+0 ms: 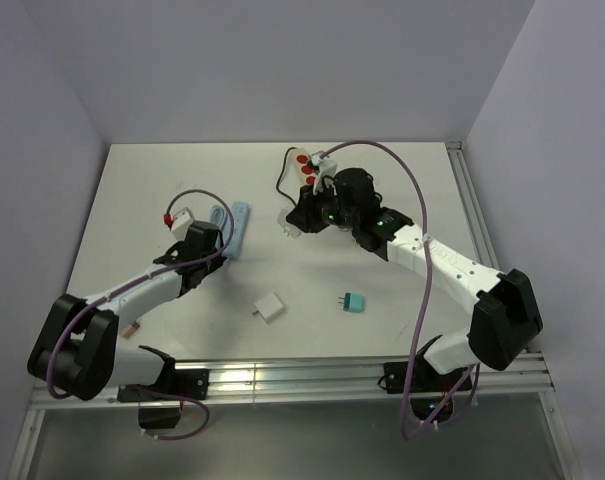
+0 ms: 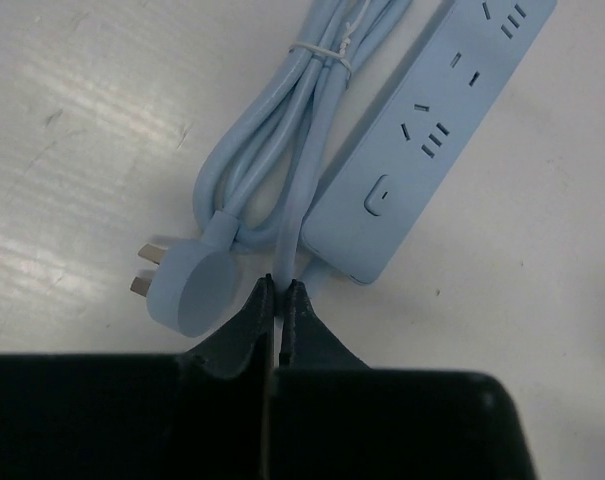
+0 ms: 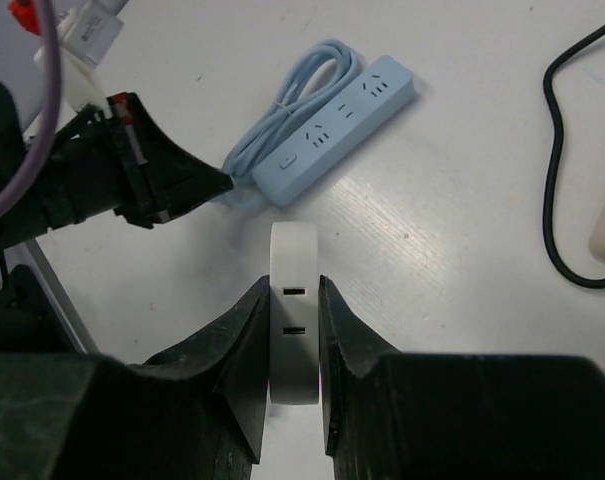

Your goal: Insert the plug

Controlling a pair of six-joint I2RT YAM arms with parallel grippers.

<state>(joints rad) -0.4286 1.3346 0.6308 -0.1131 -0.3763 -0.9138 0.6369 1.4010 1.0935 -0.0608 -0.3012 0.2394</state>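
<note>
Left jaws are pinching the cord [image 2: 294,190] beside the strip [image 2: 422,150]; right jaws are carrying the adapter [image 3: 294,255]. Next, it likely needs aligning above the strip.

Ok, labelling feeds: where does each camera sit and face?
Top external: above and behind, looking down on the table; left arm and right arm show.
Left wrist: looks down past the shut left hand at the blue power strip.
Right wrist: looks past the right hand, gripping the white charger, toward that strip.
All three share the strip.
</note>
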